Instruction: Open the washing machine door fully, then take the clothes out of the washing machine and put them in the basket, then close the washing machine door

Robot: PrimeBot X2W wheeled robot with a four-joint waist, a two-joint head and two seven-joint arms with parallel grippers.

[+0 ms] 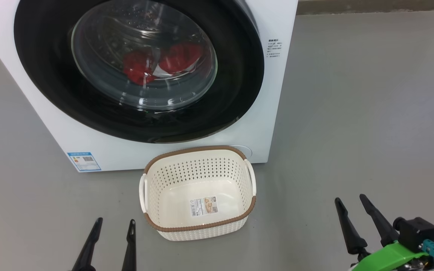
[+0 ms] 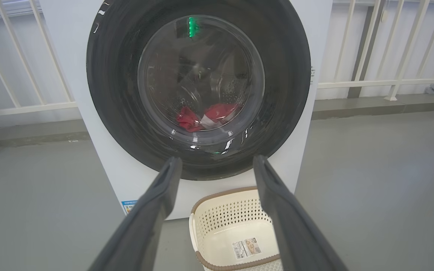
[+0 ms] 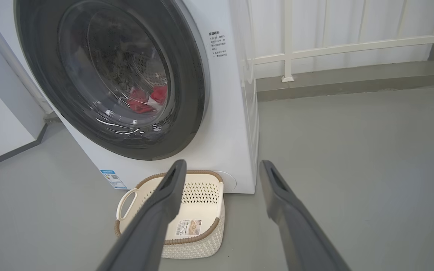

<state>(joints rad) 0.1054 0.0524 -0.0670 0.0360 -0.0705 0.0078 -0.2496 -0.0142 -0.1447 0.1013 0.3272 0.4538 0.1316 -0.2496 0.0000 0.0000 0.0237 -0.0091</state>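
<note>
Behind the shut washing machine door (image 1: 51, 75), the clothes (image 1: 160, 64) lie in the washing machine (image 1: 273, 113); the basket (image 1: 202, 173) stands empty just before its front. Short of the machine hover the left gripper (image 1: 115, 222) and right gripper (image 1: 350, 198), jaws spread, holding nothing. Every step looks yet undone.

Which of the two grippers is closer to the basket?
The left gripper, at the head view's lower left: it hovers above and short of the basket, while the right gripper stands clearly farther off.

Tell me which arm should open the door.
Left, probably: the left end effector, open, faces the door squarely, while the right end effector sits out past the washer side, viewing it obliquely. Which edge opens is unclear, so tentative.
</note>
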